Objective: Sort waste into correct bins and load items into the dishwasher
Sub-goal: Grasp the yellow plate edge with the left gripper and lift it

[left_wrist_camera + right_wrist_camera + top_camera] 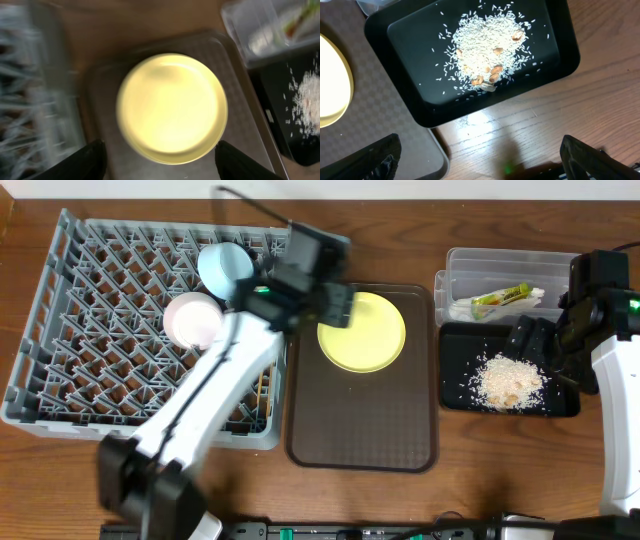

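Note:
The pale-yellow plate (362, 332) lies on the brown serving tray (360, 435). My left gripper (336, 304) hovers open over the plate's left edge; in the left wrist view its fingers (160, 171) straddle the plate (172, 107). The light-blue bowl (222, 266) and white bowl (192, 320) sit in the grey dish rack (60, 330). The clear tub (500, 262) holds the wrapper (500, 298) and napkin (466, 309). The black tray (455, 392) holds rice scraps (510, 380). My right gripper (535, 340) is open and empty above it. The cup and chopsticks do not show clearly.
In the right wrist view the open fingers (490, 165) hang over bare wood in front of the black tray (400, 35), with the rice (487, 50) above and the brown tray's corner (380, 120) at left. The left arm crosses the rack's right side.

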Motion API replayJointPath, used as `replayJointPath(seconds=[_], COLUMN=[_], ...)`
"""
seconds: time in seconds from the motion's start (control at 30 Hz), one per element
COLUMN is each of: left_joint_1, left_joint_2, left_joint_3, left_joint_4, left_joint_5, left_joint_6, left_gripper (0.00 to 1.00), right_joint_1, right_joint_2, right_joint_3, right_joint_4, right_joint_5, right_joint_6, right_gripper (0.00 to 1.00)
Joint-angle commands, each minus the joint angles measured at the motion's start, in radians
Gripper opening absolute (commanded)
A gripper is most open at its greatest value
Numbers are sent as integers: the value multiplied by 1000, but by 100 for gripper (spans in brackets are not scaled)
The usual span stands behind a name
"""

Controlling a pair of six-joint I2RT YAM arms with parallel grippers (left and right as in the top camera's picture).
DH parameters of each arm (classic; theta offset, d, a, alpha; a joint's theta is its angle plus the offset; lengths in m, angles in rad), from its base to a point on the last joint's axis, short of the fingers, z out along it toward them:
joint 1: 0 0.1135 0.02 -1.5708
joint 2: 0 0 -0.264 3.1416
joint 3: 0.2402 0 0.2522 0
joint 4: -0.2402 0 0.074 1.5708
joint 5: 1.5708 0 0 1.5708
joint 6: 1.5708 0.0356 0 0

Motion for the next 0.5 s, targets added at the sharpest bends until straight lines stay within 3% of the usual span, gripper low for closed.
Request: replayJointPath(seconds=[0.0,0.17,0.47], left_joint_1=[-104,-209,-242], left_joint_2=[132,288,422], left_joint_3=[7,7,5], left_joint_4=[69,114,99], left_joint_5=[2,-14,-32], left_joint_6=[56,81,98], left_gripper=[73,73,73], right_joint_1=[-6,-6,-6], right_joint_2=[-17,-17,-17], right_joint_3=[3,3,3], right_joint_4=[-2,-11,-24], right_joint_5=[-4,-8,-9], right_joint_6=[-8,-10,-16], right_gripper=[99,99,99])
